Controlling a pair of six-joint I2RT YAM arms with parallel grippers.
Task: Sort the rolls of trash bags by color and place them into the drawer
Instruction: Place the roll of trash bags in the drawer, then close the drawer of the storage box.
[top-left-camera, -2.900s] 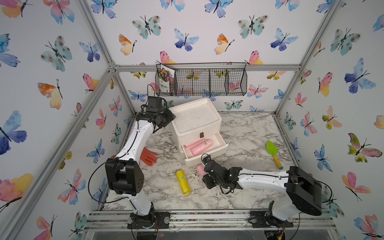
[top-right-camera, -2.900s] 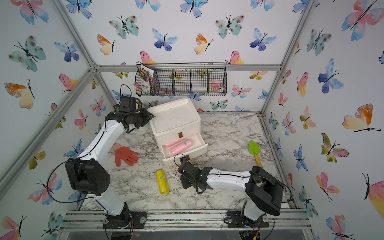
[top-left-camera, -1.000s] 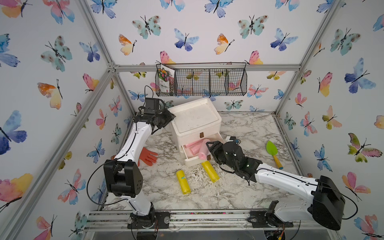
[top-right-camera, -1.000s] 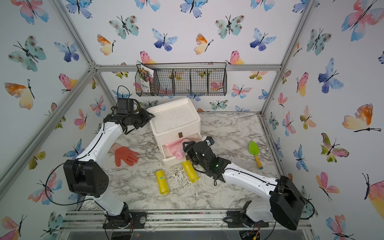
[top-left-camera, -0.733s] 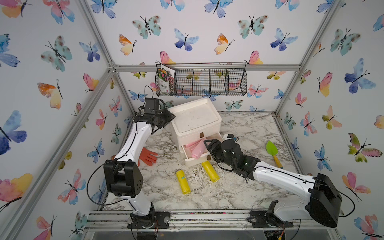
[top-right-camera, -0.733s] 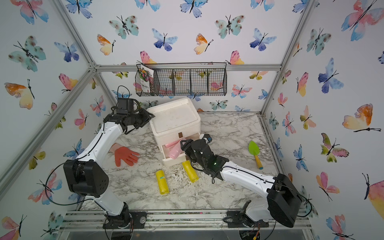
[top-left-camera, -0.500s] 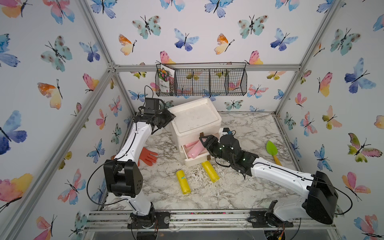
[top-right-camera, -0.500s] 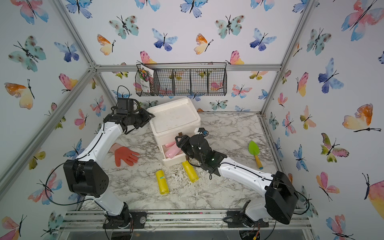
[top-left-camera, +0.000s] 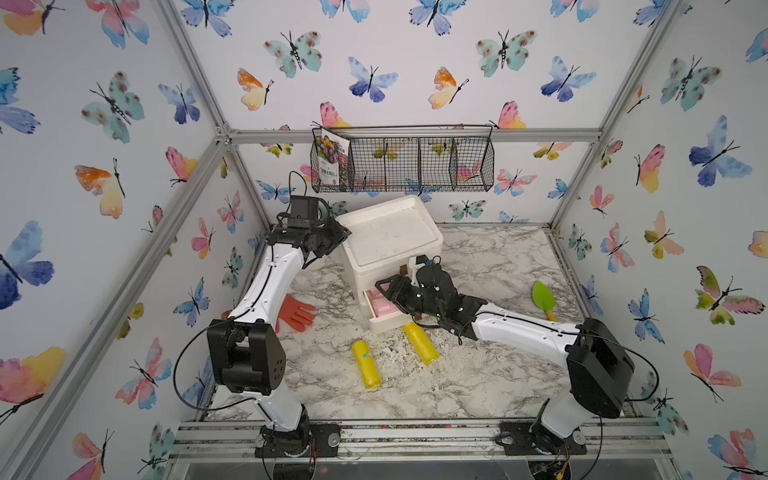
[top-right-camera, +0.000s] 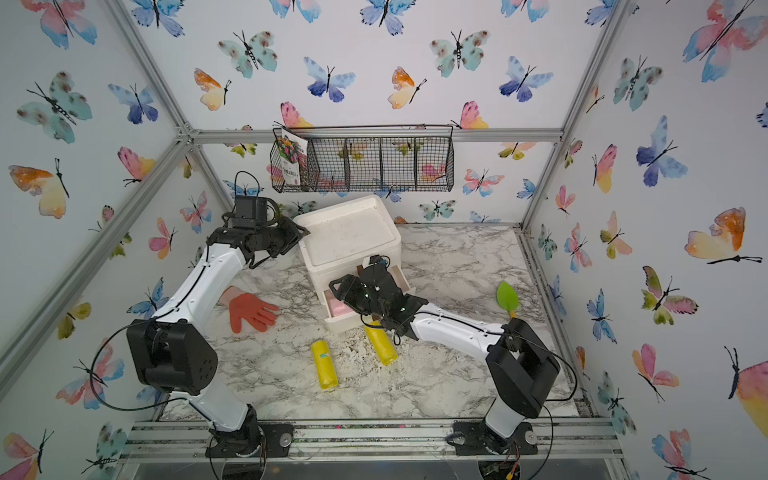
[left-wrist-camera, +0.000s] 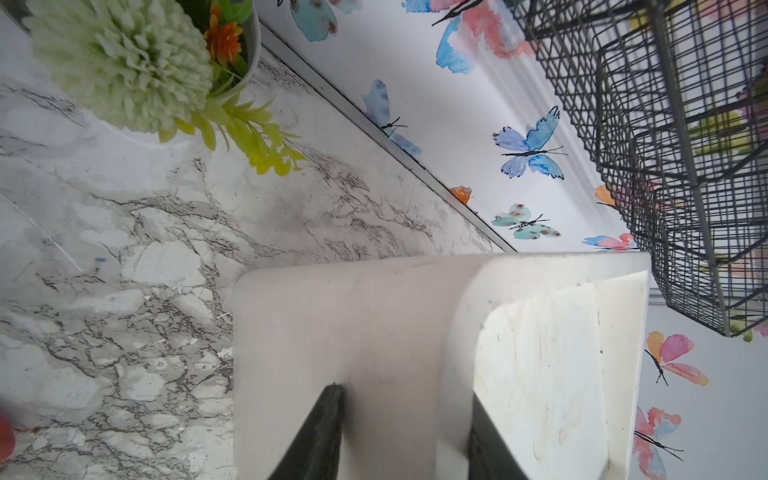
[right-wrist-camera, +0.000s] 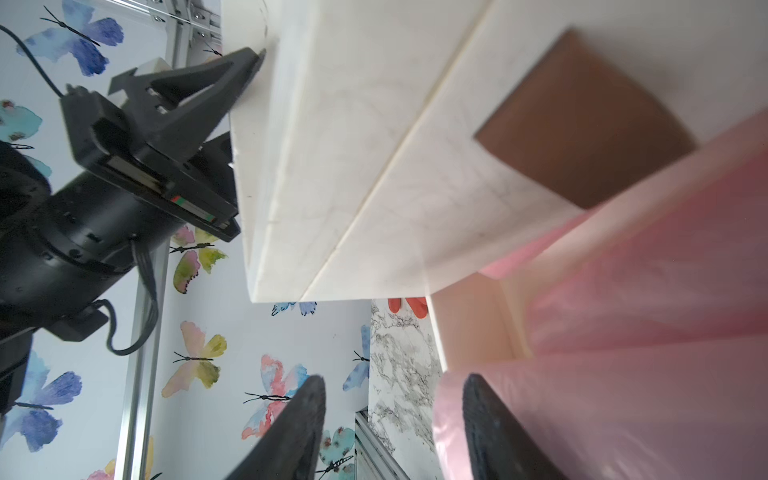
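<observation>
Pink rolls of trash bags (top-left-camera: 383, 305) (top-right-camera: 337, 307) (right-wrist-camera: 648, 316) lie in the open lower drawer (top-left-camera: 386, 323) (top-right-camera: 347, 323) of the white cabinet (top-left-camera: 390, 237). Two yellow rolls (top-left-camera: 367, 364) (top-left-camera: 421, 343) (top-right-camera: 325, 364) (top-right-camera: 381, 345) lie on the marble floor in front of it. My right gripper (top-left-camera: 384, 286) (top-right-camera: 337, 286) (right-wrist-camera: 392, 378) hangs over the drawer, open, nothing between its fingers; one finger rests against a pink roll. My left gripper (top-left-camera: 343, 237) (top-right-camera: 303, 232) (left-wrist-camera: 405, 390) is shut on the cabinet's top left rim (left-wrist-camera: 395, 332).
An orange glove (top-left-camera: 295, 311) (top-right-camera: 249, 311) lies left of the cabinet, and a green trowel (top-left-camera: 544, 297) (top-right-camera: 509, 297) lies at the right. A wire basket (top-left-camera: 403, 166) hangs on the back wall. A potted plant (left-wrist-camera: 124, 62) stands in the back left corner, left of the cabinet.
My right gripper came from the front of the floor with a pink roll up to the drawer, then moved further in over it. The left arm has stayed put.
</observation>
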